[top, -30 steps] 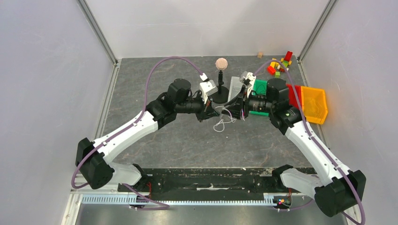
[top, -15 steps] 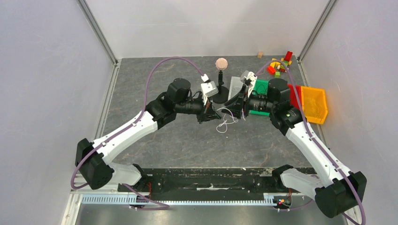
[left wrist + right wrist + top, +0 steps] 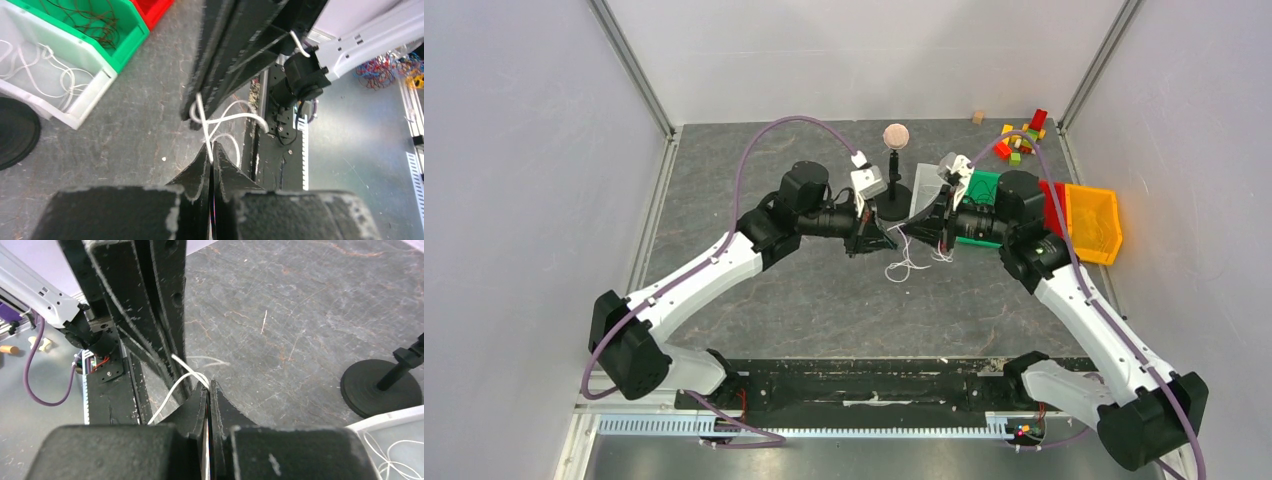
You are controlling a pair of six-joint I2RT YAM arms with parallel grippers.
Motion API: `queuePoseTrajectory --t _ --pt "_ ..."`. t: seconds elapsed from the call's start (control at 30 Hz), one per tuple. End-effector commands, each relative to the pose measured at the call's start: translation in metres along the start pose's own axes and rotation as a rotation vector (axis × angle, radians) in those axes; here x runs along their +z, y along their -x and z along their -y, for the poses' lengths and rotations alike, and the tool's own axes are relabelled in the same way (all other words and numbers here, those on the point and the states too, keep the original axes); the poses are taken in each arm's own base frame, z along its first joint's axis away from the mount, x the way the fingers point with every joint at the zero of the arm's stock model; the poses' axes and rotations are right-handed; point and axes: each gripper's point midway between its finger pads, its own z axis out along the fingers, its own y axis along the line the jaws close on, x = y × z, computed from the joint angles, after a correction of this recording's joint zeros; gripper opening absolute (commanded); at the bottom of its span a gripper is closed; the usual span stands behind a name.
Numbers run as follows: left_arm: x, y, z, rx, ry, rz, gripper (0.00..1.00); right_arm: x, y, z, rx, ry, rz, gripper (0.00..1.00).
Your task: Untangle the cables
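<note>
The cables (image 3: 910,256) show as a small bunch of thin white loops hanging between my two grippers, just above the grey floor mid-table. My left gripper (image 3: 887,243) is shut on a white strand (image 3: 235,116), which enters at its fingertips (image 3: 211,150). My right gripper (image 3: 935,238) faces it closely and is shut on a white strand (image 3: 172,387) at its tips (image 3: 208,385). Each wrist view shows the other gripper's black fingers (image 3: 235,60) (image 3: 145,315) right in front. No red, orange or dark strands show in the bunch.
A black stand (image 3: 893,205) with a round pink top stands just behind the grippers. A white bin (image 3: 50,85) holds white wires and a green bin (image 3: 100,25) holds dark wires. Red and orange bins (image 3: 1092,222) sit on the right. Coloured blocks (image 3: 1021,140) lie at the back right.
Both grippers have barely moved, and the right one has just closed. The white loops hanging between them have moved a little to the right.
</note>
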Motion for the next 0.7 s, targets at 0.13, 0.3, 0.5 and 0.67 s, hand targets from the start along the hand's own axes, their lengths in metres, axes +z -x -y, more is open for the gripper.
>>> queuePoseTrajectory --t 0.13,0.3,0.5,0.67 --pt "-0.019 0.017 -0.022 -0.051 0.118 0.057 0.63 -0.024 0.031 0.049 -0.075 -0.238 0.089 0.00" --pt "-0.038 0.011 -0.054 -0.102 0.263 0.085 0.70 -0.048 0.041 0.101 -0.102 -0.462 0.096 0.00" --pt "-0.052 0.005 -0.071 -0.091 0.359 0.082 0.71 -0.059 0.030 0.171 -0.143 -0.721 0.003 0.00" --pt "-0.058 0.006 -0.079 -0.077 0.410 0.089 0.71 -0.070 0.010 0.231 -0.101 -0.992 -0.150 0.00"
